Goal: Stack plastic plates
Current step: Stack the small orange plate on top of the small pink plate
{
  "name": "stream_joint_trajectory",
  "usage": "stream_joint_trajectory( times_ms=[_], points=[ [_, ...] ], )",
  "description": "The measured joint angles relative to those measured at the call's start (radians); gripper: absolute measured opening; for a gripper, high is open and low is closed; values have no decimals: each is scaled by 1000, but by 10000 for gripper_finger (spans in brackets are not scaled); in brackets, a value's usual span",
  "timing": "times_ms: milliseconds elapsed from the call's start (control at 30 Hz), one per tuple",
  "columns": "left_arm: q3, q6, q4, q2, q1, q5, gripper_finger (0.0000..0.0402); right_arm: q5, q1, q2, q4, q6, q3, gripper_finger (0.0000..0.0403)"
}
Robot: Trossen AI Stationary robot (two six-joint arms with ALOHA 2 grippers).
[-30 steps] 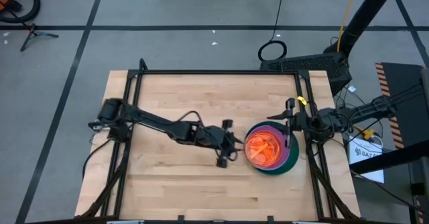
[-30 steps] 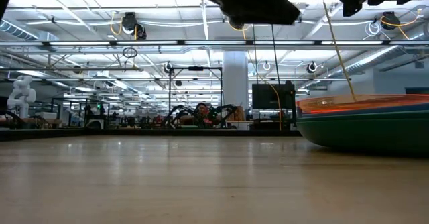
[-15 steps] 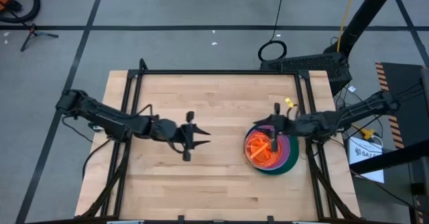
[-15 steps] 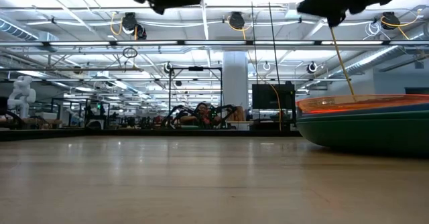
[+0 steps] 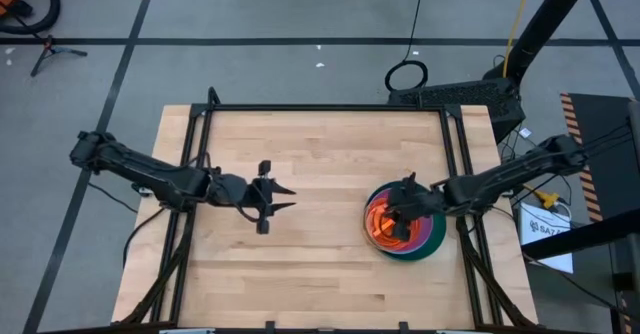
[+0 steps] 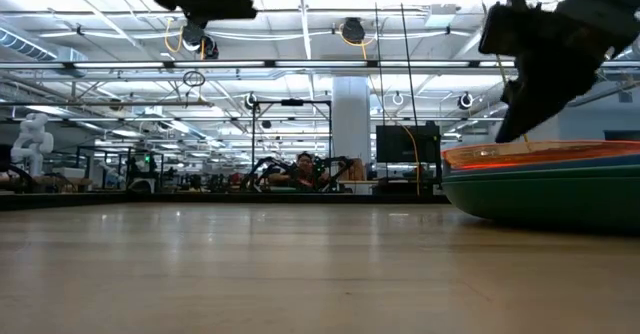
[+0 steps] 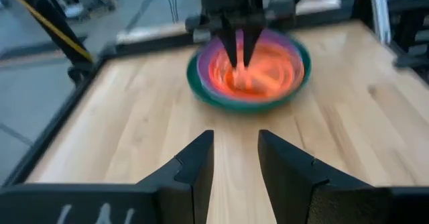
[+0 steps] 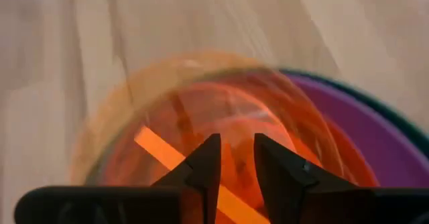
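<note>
Plastic plates [image 5: 405,229] sit nested in one stack on the right half of the wooden tabletop [image 5: 320,154], near its right rail: dark green at the bottom, purple rim showing above it, translucent orange on top. Right claw [image 5: 400,219] hangs over the orange top plate [image 8: 201,117], tips pointing down into it; fingers [image 8: 204,163] stand a narrow gap apart, nothing between them, and contact with the plate cannot be told. Left claw [image 5: 266,200] hovers over bare wood on the left half of the tabletop, well apart from the stack, fingers [image 7: 198,167] parted by a modest gap and empty. Low view shows the stack's [image 6: 545,179] green base resting flat on the wood.
</note>
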Motion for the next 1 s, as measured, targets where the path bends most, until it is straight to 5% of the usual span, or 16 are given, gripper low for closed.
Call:
stream_joint_trajectory(
  times_ms=[467, 833, 1000],
  points=[
    [-1, -65, -212, -89, -24, -6, 124, 9, -1, 24, -223, 113, 1, 86],
    [-1, -64, -335, -133, -24, -7, 124, 31, -1, -67, -294, 116, 31, 86],
    [-1, -61, -358, -136, -23, -24, 124, 31, -1, -94, -197, 92, 37, 86]
  ],
)
